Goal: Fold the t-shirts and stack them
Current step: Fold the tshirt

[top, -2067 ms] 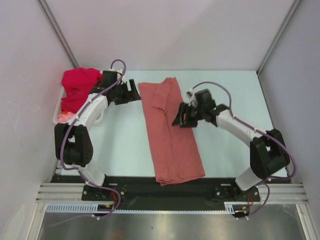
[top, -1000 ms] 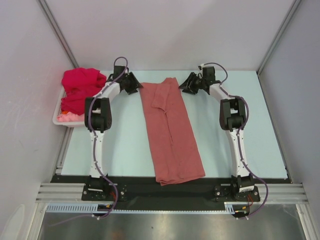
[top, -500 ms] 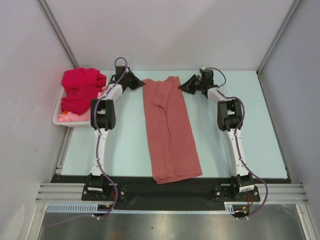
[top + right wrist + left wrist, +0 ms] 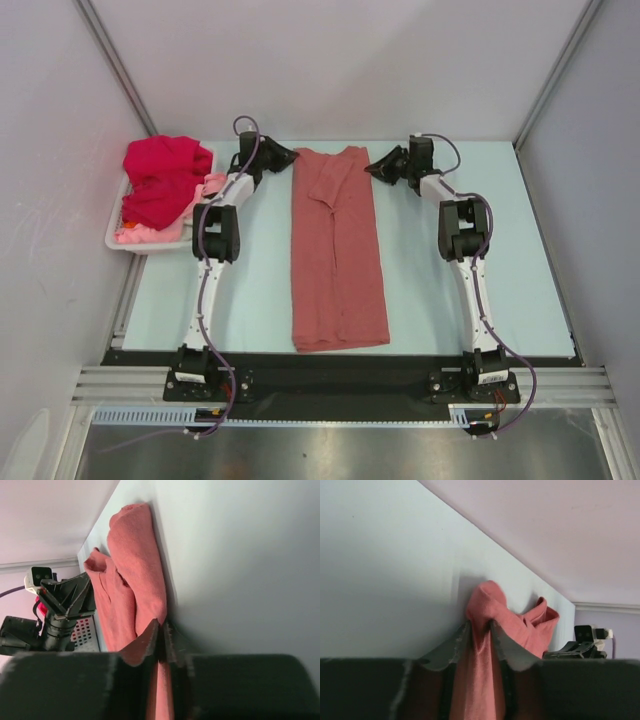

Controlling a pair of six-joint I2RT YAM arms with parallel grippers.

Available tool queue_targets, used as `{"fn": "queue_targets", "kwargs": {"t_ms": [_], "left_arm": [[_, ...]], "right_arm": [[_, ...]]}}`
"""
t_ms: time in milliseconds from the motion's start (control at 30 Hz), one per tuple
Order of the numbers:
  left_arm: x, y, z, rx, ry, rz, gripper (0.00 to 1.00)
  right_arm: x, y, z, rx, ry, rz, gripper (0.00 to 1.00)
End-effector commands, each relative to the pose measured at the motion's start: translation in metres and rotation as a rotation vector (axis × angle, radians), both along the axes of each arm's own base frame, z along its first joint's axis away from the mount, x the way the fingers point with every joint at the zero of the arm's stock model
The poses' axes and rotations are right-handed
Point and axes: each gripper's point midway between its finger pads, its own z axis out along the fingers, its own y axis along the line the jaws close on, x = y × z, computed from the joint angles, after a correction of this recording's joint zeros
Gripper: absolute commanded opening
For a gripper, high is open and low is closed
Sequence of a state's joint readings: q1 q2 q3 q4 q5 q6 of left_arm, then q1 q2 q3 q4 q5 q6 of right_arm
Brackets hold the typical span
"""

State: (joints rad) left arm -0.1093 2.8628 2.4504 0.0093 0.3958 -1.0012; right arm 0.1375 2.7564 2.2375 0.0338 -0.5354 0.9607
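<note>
- Salmon shirt: long strip on worktop, mid-fold.
- Left jaws, right jaws: each pinching one far corner of it.
- Next: likely let go of both corners.

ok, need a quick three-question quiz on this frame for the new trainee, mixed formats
1. True or false: the bright crimson cloth t-shirt lies flat on the pale blue table.
2. The left gripper is: A open; B shut on the folded dusty salmon-red cloth t-shirt; C out of view.
3. Which end of that shirt does the right gripper pinch?
Key: 1 false, it is heaped in the white plastic basket. 2 B. 3 the far end, at its right corner.
</note>
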Motion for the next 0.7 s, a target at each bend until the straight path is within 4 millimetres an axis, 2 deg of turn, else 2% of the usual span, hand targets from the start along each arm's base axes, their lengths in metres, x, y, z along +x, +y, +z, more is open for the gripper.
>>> {"fn": "queue_targets", "kwargs": {"t_ms": [0, 33, 67, 100, 133, 200, 233, 267, 300, 333, 367, 400, 433, 467, 500, 533, 567, 600, 633, 667], "left_arm": [[0.013, 0.002, 0.067, 0.039, -0.157, -0.001, 0.29], [0.012, 0.007, 0.094, 0.063, -0.196, 0.001, 0.36], [0.008, 0.014, 0.093, 0.102, -0.154, 0.01, 0.49], [0.003, 0.02, 0.093, 0.156, -0.158, -0.004, 0.54], [-0.002, 0.029, 0.128, 0.182, -0.196, 0.005, 0.56], [-0.021, 0.042, 0.121, 0.292, -0.144, -0.007, 0.61], [-0.03, 0.043, 0.125, 0.324, -0.139, -0.014, 0.61], [-0.044, 0.044, 0.167, 0.348, -0.188, -0.013, 0.62], [-0.061, 0.048, 0.143, 0.403, -0.135, -0.029, 0.63], [-0.074, 0.042, 0.144, 0.421, -0.125, -0.043, 0.64], [-0.091, 0.042, 0.173, 0.431, -0.149, -0.044, 0.65], [-0.111, 0.041, 0.148, 0.448, -0.082, -0.072, 0.65], [-0.127, 0.031, 0.15, 0.457, -0.076, -0.103, 0.66], [-0.144, 0.028, 0.145, 0.477, -0.049, -0.129, 0.66], [-0.17, 0.025, 0.148, 0.502, -0.041, -0.161, 0.67], [-0.189, 0.013, 0.146, 0.505, -0.033, -0.206, 0.67], [-0.209, 0.01, 0.14, 0.515, -0.001, -0.236, 0.67], [-0.237, 0.01, 0.141, 0.53, 0.017, -0.256, 0.67], [-0.259, 0.002, 0.137, 0.54, 0.035, -0.289, 0.67], [-0.279, -0.002, 0.136, 0.539, 0.05, -0.317, 0.66]], "right_arm": [[0.004, -0.023, 0.0, -0.067, 0.027, -0.038, 0.16], [0.002, -0.024, 0.002, -0.072, 0.032, -0.017, 0.2], [0.001, -0.032, 0.004, -0.082, 0.04, -0.011, 0.28], [-0.008, -0.041, 0.003, -0.122, 0.075, 0.011, 0.35], [-0.01, -0.045, 0.01, -0.136, 0.076, 0.025, 0.39], [-0.024, -0.069, 0.025, -0.202, 0.098, 0.048, 0.49], [-0.031, -0.075, 0.029, -0.225, 0.112, 0.062, 0.51], [-0.039, -0.08, 0.032, -0.243, 0.129, 0.074, 0.52], [-0.054, -0.084, 0.032, -0.259, 0.181, 0.093, 0.54], [-0.061, -0.09, 0.053, -0.312, 0.144, 0.109, 0.55], [-0.077, -0.092, 0.05, -0.336, 0.181, 0.125, 0.56], [-0.093, -0.089, 0.051, -0.364, 0.211, 0.149, 0.56], [-0.104, -0.089, 0.078, -0.387, 0.17, 0.164, 0.57], [-0.118, -0.087, 0.078, -0.399, 0.188, 0.178, 0.57], [-0.144, -0.084, 0.058, -0.408, 0.259, 0.202, 0.57], [-0.16, -0.079, 0.084, -0.419, 0.216, 0.206, 0.57], [-0.174, -0.075, 0.084, -0.418, 0.224, 0.213, 0.58], [-0.203, -0.073, 0.064, -0.414, 0.278, 0.232, 0.58], [-0.218, -0.07, 0.064, -0.403, 0.278, 0.24, 0.59], [-0.233, -0.063, 0.086, -0.39, 0.231, 0.24, 0.6]]}}
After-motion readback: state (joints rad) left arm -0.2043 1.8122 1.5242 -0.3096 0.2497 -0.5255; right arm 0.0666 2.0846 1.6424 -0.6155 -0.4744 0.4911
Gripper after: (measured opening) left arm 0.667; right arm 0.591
